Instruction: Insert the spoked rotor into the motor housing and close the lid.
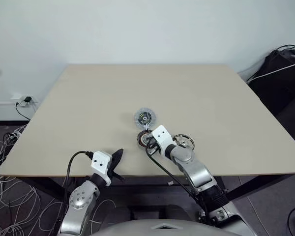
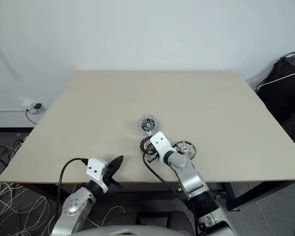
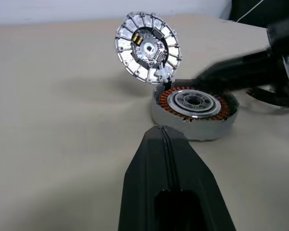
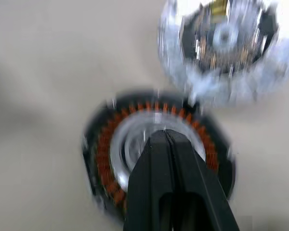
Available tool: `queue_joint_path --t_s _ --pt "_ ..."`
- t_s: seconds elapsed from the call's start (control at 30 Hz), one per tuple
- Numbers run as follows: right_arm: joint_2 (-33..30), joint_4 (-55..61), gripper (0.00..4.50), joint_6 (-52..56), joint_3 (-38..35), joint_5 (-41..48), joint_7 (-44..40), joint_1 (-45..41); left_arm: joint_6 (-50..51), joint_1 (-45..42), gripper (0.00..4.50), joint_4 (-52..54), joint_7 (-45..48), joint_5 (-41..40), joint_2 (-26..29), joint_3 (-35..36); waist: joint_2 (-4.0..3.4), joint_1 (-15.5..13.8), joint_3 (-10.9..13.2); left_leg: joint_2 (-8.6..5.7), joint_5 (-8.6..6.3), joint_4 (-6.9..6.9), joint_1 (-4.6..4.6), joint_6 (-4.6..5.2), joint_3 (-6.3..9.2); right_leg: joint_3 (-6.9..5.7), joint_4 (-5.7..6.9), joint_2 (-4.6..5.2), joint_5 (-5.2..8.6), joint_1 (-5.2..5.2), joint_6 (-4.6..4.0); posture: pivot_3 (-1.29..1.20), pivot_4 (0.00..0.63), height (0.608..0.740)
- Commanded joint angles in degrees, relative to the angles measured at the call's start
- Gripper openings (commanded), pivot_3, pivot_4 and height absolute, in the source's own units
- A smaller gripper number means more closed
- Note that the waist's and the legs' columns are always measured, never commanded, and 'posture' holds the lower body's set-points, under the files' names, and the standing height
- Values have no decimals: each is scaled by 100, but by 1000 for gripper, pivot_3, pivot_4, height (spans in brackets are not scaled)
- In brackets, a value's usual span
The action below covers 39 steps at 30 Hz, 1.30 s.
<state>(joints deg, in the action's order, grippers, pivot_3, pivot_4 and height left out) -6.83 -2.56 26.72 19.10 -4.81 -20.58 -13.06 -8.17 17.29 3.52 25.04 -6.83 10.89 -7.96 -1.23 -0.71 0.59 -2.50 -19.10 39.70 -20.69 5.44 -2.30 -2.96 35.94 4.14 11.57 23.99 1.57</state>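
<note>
Beige tabletop [image 1: 88,108] carries the parts in the head view: the spoked rotor [image 1: 184,142] lies flat near the front edge, just right of the right gripper [image 1: 148,140], which hovers over the motor housing [image 1: 143,138]. The hinged lid [image 1: 144,118] stands open just beyond. The left gripper [image 1: 117,158] waits at the near edge, pinched shut and empty.

From the left wrist, copper windings ring the housing's silver centre, and the lid tilts up behind.

From the right wrist, that gripper's fingers are pressed together, holding nothing, above the windings. Risk: closed fingers could scrape the windings or knock the lid shut before the rotor goes in.
</note>
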Motion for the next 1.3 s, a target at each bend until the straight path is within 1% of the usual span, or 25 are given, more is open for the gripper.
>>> queue_joint_path --t_s 0.03,0.17,0.33,0.37,0.43,0.53,0.63,0.83,0.97,1.1,1.2,1.3 --pt "84 334 24 -201 -118 -14 141 -225 -17 -64 0 168 -7 -11 -4 -18 0 -3 0 0 4 -2 0 -8 0 0 0 0 0 0 0 0 0 740" --pt "76 638 24 -409 -334 78 304 -39 11 -46 0 236 -85 -11 -50 -4 3 -31 -1 -5 5 -5 -2 -9 1 -1 -1 3 1 0 -2 0 0 740" --pt "-200 1613 24 -181 -863 419 212 665 146 -17 0 299 -154 -58 -79 8 3 -43 -1 -13 -3 -7 -11 2 0 1 -4 10 1 8 -2 0 0 740" --pt "-270 1840 194 -105 -1016 494 224 855 175 -15 0 305 -149 -72 -73 8 3 -40 -1 -15 -5 -7 -14 4 0 0 -4 12 1 10 -2 0 0 740" --pt "-398 2241 592 23 -1309 607 259 1218 236 -23 0 305 -134 -95 -58 13 4 -50 -1 -16 -5 -7 -17 5 0 0 -4 14 1 12 -2 0 0 740" --pt "-528 2761 1547 225 -1817 779 357 1778 337 -85 0 271 -92 -130 -25 25 5 -68 -1 -16 -6 -7 -17 6 1 -1 -5 15 1 13 -1 0 0 740" --pt "-540 2941 2604 332 -2124 927 443 2137 409 -159 0 234 -42 -137 -1 14 4 -76 0 -14 -12 -7 -16 17 0 0 -4 14 1 13 0 0 0 740" --pt "-67 2896 4481 570 -2733 1417 804 2576 561 -283 0 195 39 -168 44 34 5 -90 1 0 -9 -6 -2 15 -1 -1 -3 3 2 2 2 0 0 740" --pt "482 2723 4481 932 -3195 2013 1086 2535 636 -324 0 165 60 -161 66 54 3 -92 1 7 -7 -6 3 13 0 -1 -2 -3 3 -4 3 0 0 740" --pt "920 2508 4481 1408 -3708 2613 1462 2318 693 -307 0 193 57 -159 63 37 2 -92 2 5 -8 -6 2 14 0 1 -4 -1 2 -4 2 0 0 740" --pt "1093 2413 4481 1749 -4025 3109 1594 2133 724 -279 0 217 48 -166 57 40 -4 -90 6 5 -9 -6 1 15 0 2 -5 -1 2 -2 1 0 0 740" --pt "1117 2326 4481 1993 -4200 3446 1711 1959 743 -245 0 243 33 -161 53 46 -13 -87 9 5 -10 -8 -1 15 0 3 -5 -1 2 1 -1 0 0 740"
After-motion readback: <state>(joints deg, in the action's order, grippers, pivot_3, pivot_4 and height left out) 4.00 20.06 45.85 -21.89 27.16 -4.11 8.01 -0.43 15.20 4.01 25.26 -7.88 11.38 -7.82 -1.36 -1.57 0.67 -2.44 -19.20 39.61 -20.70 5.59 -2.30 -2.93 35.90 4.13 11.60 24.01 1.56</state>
